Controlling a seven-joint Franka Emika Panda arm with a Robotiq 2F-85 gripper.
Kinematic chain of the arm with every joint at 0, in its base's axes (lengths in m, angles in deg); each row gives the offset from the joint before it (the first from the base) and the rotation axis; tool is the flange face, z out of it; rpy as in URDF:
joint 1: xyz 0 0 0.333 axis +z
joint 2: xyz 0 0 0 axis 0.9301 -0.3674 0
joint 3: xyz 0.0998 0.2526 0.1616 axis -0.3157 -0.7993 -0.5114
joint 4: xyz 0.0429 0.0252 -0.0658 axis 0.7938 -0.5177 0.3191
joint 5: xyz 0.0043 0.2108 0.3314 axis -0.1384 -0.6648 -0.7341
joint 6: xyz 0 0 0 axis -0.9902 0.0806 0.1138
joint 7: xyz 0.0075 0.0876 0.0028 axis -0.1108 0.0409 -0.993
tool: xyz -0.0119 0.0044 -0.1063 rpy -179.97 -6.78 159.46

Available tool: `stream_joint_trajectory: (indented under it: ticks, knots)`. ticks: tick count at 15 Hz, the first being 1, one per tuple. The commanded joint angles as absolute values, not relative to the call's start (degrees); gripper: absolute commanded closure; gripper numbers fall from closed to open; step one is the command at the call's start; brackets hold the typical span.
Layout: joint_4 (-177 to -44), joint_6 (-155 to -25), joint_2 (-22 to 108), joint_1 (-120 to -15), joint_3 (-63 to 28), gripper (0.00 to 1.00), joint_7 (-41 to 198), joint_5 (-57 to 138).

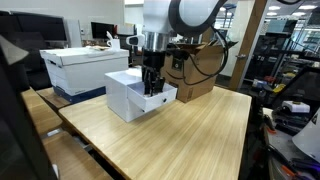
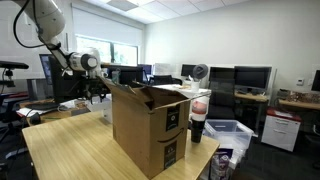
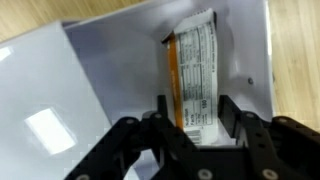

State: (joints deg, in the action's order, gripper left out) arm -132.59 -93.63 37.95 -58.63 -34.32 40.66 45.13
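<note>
In the wrist view my gripper [image 3: 194,110] is closing on a snack bar [image 3: 195,60] with a white and orange wrapper, one finger on each long side. The bar lies inside an open white box [image 3: 110,70]. In an exterior view the gripper [image 1: 152,82] reaches down into that white box [image 1: 128,98] at the far left of the wooden table [image 1: 180,135]. In an exterior view the arm's wrist [image 2: 86,61] shows behind a cardboard box, and the fingers are visible.
A brown cardboard box [image 1: 195,88] stands right behind the white box; it fills the foreground in an exterior view [image 2: 150,125]. White storage boxes [image 1: 85,65] sit beyond the table's left edge. Desks, monitors and chairs surround the table.
</note>
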Motion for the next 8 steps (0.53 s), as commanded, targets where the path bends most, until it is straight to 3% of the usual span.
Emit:
stream_joint_trajectory:
  ticks: [1, 3, 8]
  knots:
    - [-133.29, -93.45, 38.22, -59.72, -35.19, 0.75, 38.99, 45.46]
    - [-133.18, -93.44, 38.05, -59.77, -35.21, 0.84, 38.98, 45.39]
    - [-132.99, -93.20, 38.10, -59.85, -35.17, 0.84, 39.13, 45.22]
